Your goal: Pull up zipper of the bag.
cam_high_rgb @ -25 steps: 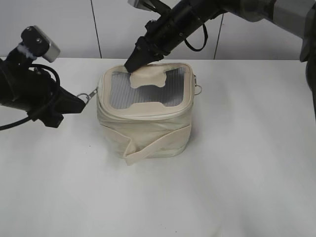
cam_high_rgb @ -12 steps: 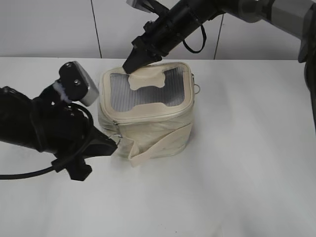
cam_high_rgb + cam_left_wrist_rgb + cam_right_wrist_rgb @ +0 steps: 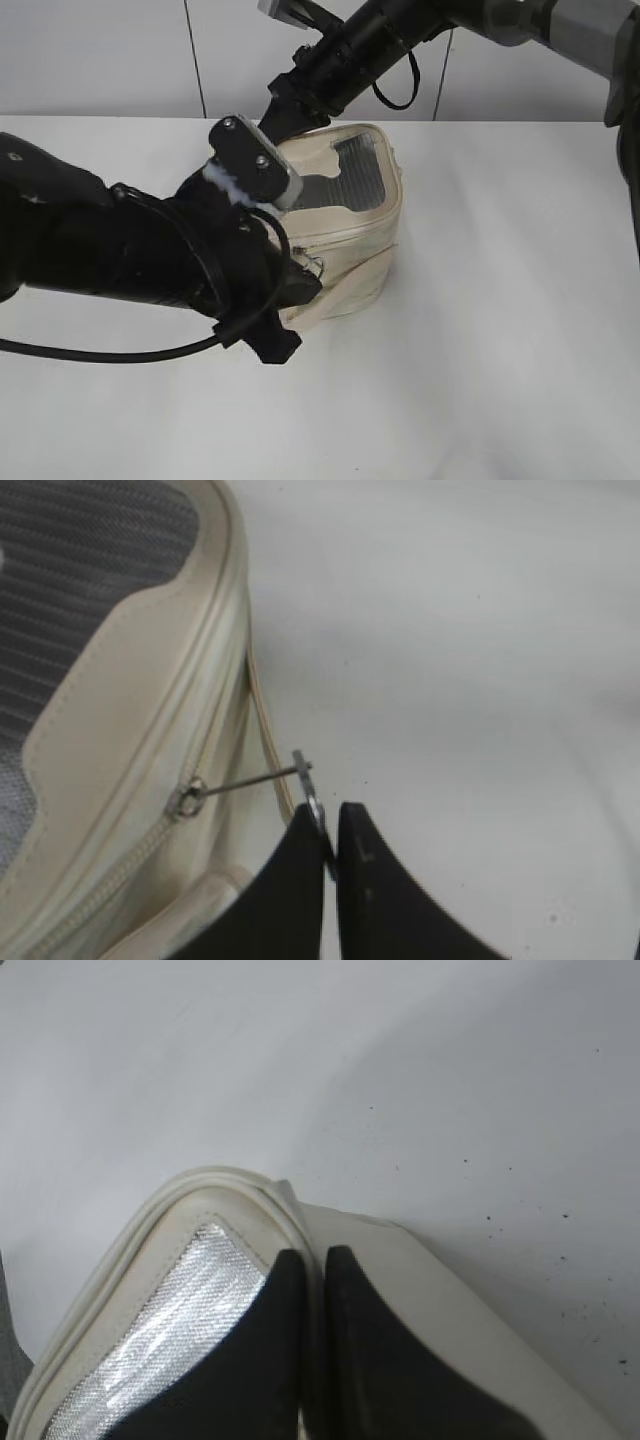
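Both grippers are at the cream bag [image 3: 345, 235], which sits on the white table [image 3: 500, 350]. My left gripper [image 3: 330, 842] is clamped tight on a silver ring pull [image 3: 312, 808] of the zipper [image 3: 185, 800] at the bag's front rim. My right gripper [image 3: 312, 1265] is pinching the bag's far top edge, jaws nearly together.

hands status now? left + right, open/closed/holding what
Left hand: closed on the silver ring pull of the zipper.
Right hand: closed, tips pressed on the bag top; whether it grips fabric cannot be told.
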`<act>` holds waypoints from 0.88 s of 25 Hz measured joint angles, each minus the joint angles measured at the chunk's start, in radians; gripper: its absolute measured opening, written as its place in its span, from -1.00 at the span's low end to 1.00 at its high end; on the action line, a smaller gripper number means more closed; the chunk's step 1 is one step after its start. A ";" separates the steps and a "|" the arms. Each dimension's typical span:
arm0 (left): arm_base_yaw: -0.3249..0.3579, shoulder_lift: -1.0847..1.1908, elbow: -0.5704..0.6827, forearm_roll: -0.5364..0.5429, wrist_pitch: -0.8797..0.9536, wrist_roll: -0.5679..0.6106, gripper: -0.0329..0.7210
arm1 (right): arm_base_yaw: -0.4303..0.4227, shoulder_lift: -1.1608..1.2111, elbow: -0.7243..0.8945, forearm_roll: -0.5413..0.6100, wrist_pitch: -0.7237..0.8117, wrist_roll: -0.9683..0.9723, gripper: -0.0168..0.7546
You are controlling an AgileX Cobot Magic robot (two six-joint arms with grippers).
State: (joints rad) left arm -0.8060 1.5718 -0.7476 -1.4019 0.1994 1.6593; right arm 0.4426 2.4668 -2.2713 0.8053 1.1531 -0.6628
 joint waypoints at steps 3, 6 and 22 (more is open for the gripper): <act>0.033 -0.001 0.001 0.010 0.061 -0.092 -0.83 | -0.005 -0.001 0.000 0.006 -0.007 0.030 -0.67; 0.097 -0.013 0.008 0.037 0.234 -0.145 -0.49 | -0.031 -0.019 0.000 0.007 -0.040 0.051 -0.10; 0.513 0.104 -0.418 0.263 0.570 -0.361 0.13 | -0.311 -0.360 0.471 -0.057 -0.134 0.112 -0.03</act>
State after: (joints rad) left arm -0.2929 1.6756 -1.1658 -1.1386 0.7696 1.2980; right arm 0.1313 2.1067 -1.8006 0.7487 1.0187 -0.5508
